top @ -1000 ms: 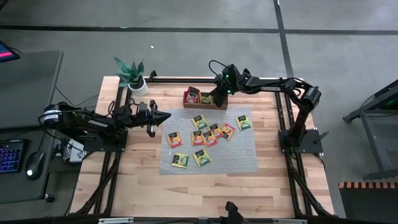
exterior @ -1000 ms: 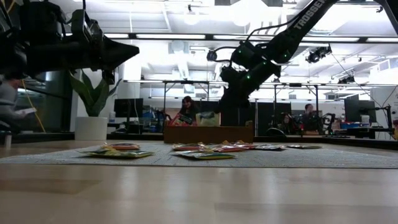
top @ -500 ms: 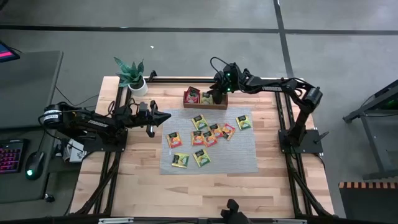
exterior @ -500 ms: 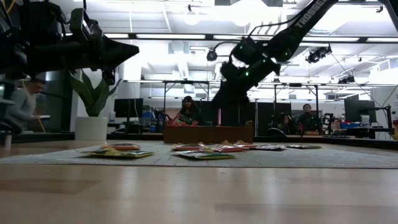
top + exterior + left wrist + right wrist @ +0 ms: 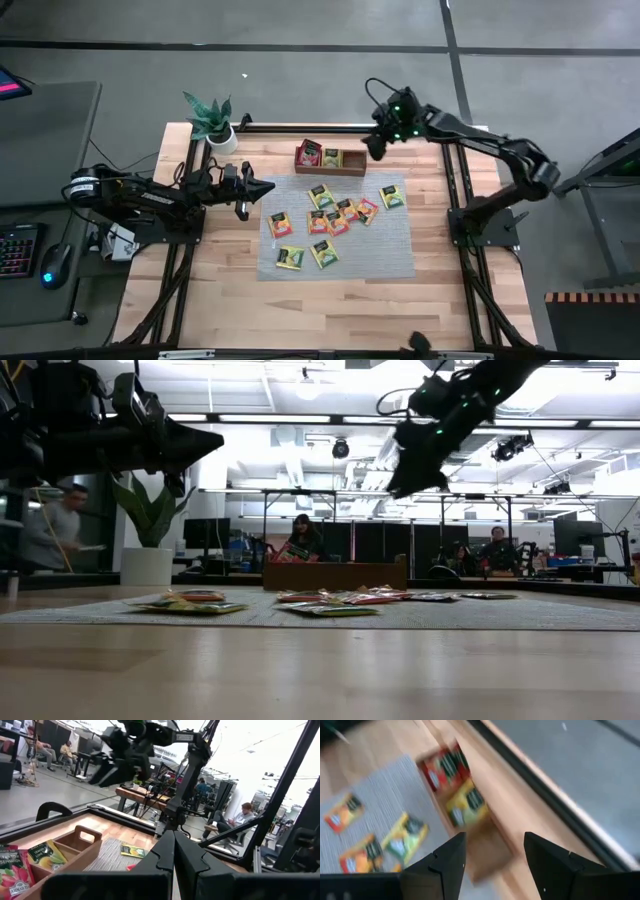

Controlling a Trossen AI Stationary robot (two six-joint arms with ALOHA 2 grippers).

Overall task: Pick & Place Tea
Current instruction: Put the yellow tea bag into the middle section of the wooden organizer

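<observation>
Across a pale wooden bench (image 5: pixel 220 300) a large grey woven mat (image 5: pixel 390 250) lies spread, with two dark robot arms reaching in from either side. On the mat sit about ten small flat square tea sachets (image 5: pixel 335 215) — red, orange, yellow and green, each with a dark label patch — loosely scattered, some overlapping near the middle. Just beyond the mat's far edge stands a brown wooden three-compartment tray (image 5: pixel 352 170); one end compartment holds red sachets, the middle one a yellow-green sachet, and the other end shows bare wood. A small potted green plant (image 5: pixel 212 120) stands at the bench's far left corner.

The right hand (image 5: pixel 376 146) hangs in the air off the tray's empty end, its two dark fingers (image 5: pixel 445 862) spread wide and gripping nothing. The left hand (image 5: pixel 268 187) hovers above bare wood just beside the mat's left edge, its fingers (image 5: pixel 170 855) pressed together and empty. People sit and stand at desks in the room behind.
</observation>
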